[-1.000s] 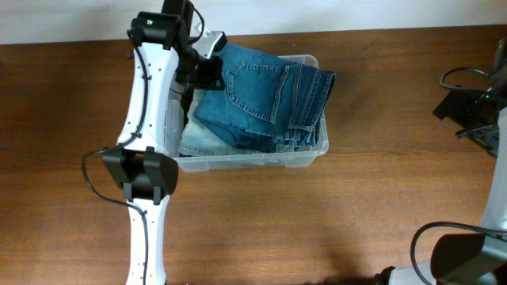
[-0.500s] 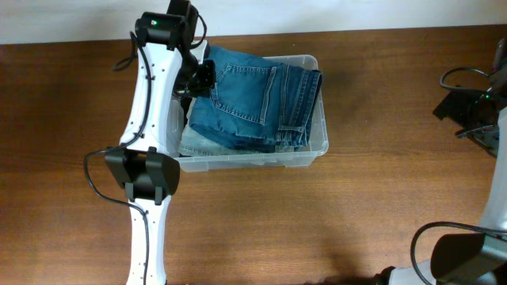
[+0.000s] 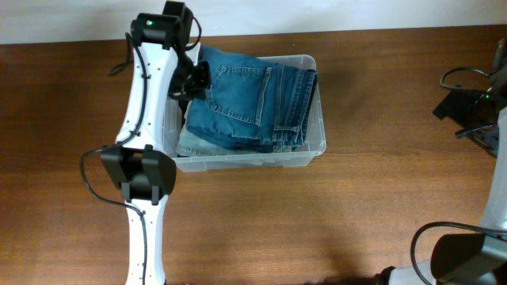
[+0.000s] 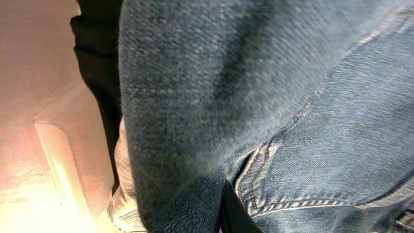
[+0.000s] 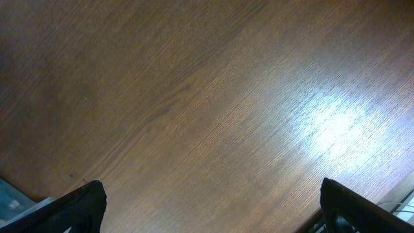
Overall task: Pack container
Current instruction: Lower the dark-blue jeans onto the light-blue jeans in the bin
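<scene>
Container: the large clear plastic rectangular container (image 3: pixel 261 161), with rounded corners and a rolled rim, sits on the brown wooden table (image 3: pixel 356 229), left of centre toward the far edge.
Contents: a folded pair of blue denim jeans (image 3: pixel 253 99) lies on top and rises above the rim. A paler, light-wash folded garment (image 3: pixel 194 145) shows under it at the near-left corner.
Left tool: the black left gripper (image 3: pixel 196 79) is at the jeans' left edge, against the cloth. Its wrist view is filled with denim and orange seam stitching, and I cannot tell whether the jaws are clamped on fabric or only pressed into it.
Right tool: the right gripper (image 5: pixel 210 204) is spread wide and holds nothing. It hangs over bare wood, well apart from the container.
Stage: judging by the heaped cloth, packing looks near its end, with the top layer being tucked down.
How it will handle: the thin see-through walls are likely light and a little flexible, smooth enough to slide on the wood when pushed sideways. The denim is soft but dense and will spring back up if only pressed.
Where to hold: the rolled rim on a long side is probably the stiffest grip. The jeans are best pinched at a thick folded edge or the waistband.
Risk: a sideways shove on the pile could skid the container or drag the fold open.
</scene>
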Available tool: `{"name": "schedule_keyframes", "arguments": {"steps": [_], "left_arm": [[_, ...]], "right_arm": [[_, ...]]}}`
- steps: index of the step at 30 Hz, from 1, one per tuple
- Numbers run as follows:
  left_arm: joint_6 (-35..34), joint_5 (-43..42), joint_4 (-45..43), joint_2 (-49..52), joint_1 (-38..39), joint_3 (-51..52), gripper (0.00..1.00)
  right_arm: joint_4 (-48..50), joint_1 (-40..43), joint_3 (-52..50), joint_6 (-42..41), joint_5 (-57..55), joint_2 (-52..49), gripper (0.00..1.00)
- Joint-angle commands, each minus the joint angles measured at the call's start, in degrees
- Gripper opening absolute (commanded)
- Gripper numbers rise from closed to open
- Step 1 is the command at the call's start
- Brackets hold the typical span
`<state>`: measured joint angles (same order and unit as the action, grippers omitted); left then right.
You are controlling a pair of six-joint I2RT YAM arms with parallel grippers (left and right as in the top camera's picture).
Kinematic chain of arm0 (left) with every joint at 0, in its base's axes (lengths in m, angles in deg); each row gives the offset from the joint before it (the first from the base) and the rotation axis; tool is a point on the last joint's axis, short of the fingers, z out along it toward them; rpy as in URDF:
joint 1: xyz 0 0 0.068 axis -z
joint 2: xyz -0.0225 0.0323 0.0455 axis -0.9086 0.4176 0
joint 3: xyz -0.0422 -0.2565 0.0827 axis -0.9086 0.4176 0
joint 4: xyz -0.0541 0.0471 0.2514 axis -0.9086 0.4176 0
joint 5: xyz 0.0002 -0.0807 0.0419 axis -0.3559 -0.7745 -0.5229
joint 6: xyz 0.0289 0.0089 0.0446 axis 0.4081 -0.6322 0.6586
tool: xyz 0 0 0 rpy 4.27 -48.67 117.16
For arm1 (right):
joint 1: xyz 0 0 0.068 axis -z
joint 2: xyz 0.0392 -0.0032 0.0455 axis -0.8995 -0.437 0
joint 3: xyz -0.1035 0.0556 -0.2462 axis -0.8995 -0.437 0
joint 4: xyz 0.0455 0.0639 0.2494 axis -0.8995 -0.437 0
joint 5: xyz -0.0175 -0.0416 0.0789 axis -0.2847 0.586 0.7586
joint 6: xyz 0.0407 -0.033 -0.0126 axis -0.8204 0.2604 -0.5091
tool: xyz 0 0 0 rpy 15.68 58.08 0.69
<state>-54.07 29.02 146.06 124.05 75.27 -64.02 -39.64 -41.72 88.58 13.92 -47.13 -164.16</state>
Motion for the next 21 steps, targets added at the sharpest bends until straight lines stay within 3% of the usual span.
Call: {"name": "schedule_keyframes", "arguments": {"steps": [1, 14, 21], "left_arm": [[-0.3, 4.2, 0.5, -6.4, -2.4, 4.9, 0.0], [-0.3, 8.4, 0.5, -8.3, -2.4, 8.4, 0.01], [-4.1, 11.3, 0.5, -16.9, -2.4, 8.0, 0.01]], "right_arm": [[0.0, 0.2, -0.2, -0.5, -0.1, 0.9, 0.98], [0.0, 0.2, -0.2, -0.5, -0.1, 0.9, 0.98], [0.0, 0.2, -0.2, -0.5, -0.1, 0.9, 0.98]]}}
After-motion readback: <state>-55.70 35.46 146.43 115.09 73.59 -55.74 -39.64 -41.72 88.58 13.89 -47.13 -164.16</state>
